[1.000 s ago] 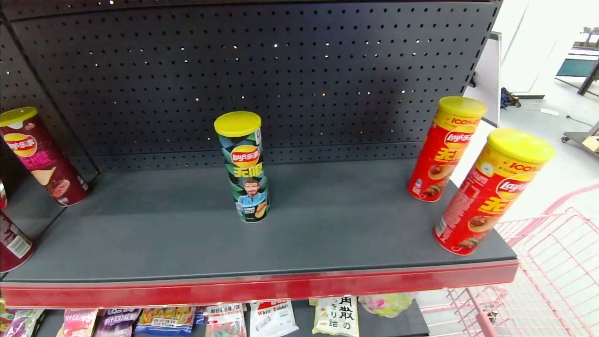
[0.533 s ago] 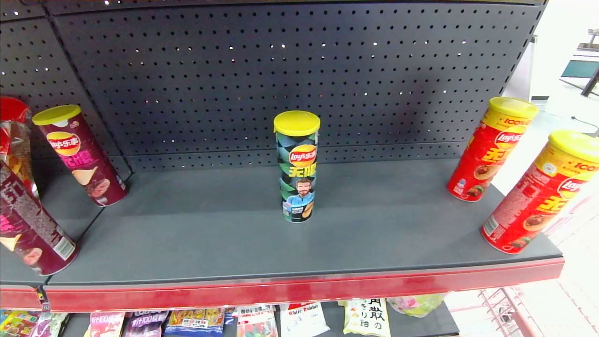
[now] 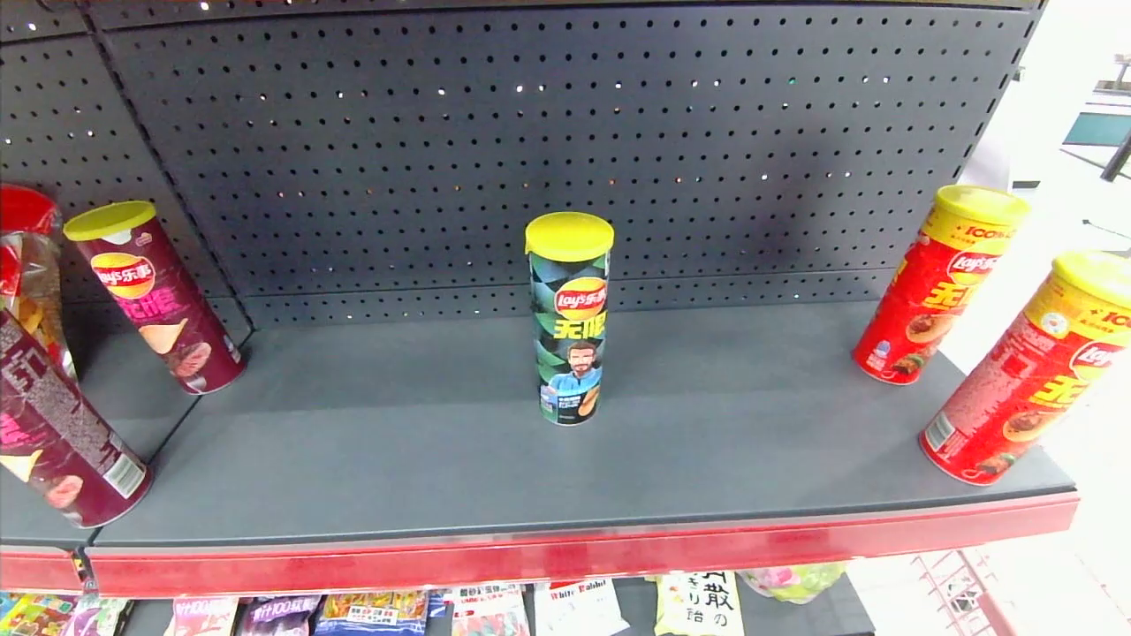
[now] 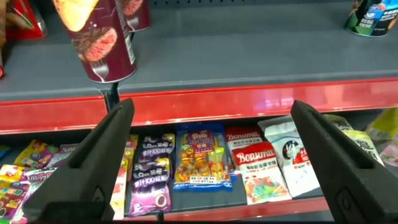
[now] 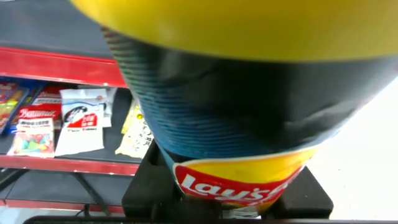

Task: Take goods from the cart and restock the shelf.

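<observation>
Task's thing: a blue can (image 5: pixel 249 118) with a yellow lid sits in the right tool (image 5: pixel 227 199), off the shelf (image 3: pixel 398 442) and in front of its red lip.
Right tool: it appears to be clamped around the blue can's body. Dark parts of it flank the can's label end.
Left tool: the left tool (image 4: pixel 212 109) is spread wide and carries nothing, facing the shelf's red lip and the snack bags (image 4: pixel 199 162) on the level below.
Shelf stock: a green can (image 3: pixel 570 318) stands upright mid-shelf. Two red cans (image 3: pixel 941 283) stand toward the right end and two maroon cans (image 3: pixel 155 296) at the left.
Risk, tipping: the cans are tall and narrow, so a crooked set-down would probably topple the blue can.
Risk, collision: coming in low could strike the red lip, and drifting sideways could knock the green can.
Risk, edge: the nearer red can (image 3: pixel 1016 380) stands close to the shelf's front, so a bump may send it off.
Hidden: the blue can's base and most of its print are cut off, and the right tool's contact with it is hard to make out.
Cart: just a pink corner of the cart (image 3: pixel 967 587) shows, and its load cannot be seen.
</observation>
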